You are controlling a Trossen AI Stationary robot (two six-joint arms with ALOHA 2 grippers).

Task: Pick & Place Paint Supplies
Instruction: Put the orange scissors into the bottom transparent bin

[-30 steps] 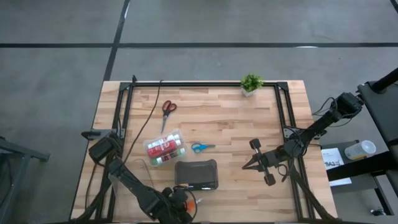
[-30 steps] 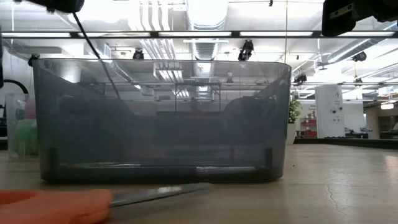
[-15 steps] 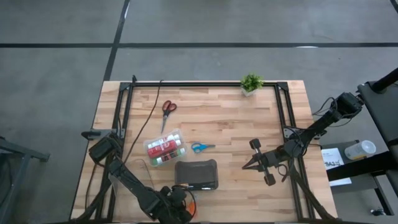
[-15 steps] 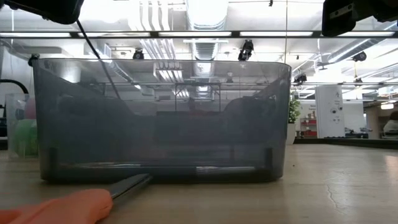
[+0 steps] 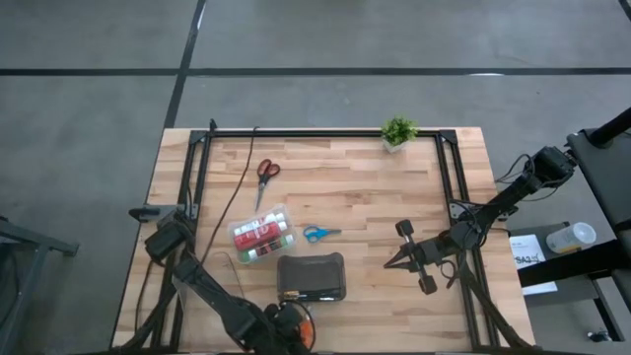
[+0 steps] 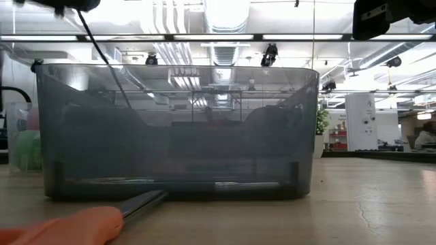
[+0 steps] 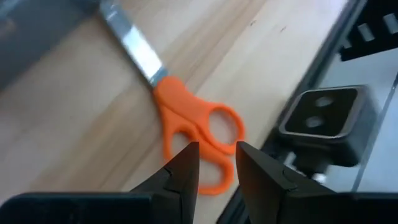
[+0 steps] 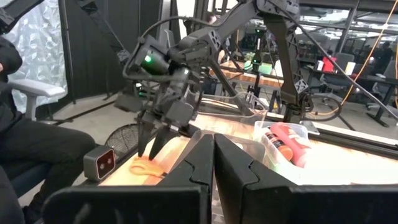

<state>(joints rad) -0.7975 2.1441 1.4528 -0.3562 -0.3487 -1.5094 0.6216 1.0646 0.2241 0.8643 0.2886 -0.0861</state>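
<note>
Wooden planks make up the desk (image 5: 355, 207), with a grey floor around it. At the near edge the left gripper (image 7: 216, 163) hangs just above the orange scissors (image 7: 193, 127), its fingers apart on either side of the handle loops and not yet touching them — so the step in hand looks like the pick. The next move calls for lowering a little and closing squarely on the handles. These scissors lie flat beside the dark case (image 5: 312, 277), closed blades pointing toward it, just inside the desk's edge rail. Their handle is bright orange plastic with two loops; the blade is plain steel. The right gripper (image 5: 390, 263) waits over the desk's right side, fingers together, apparently holding nothing.
</note>
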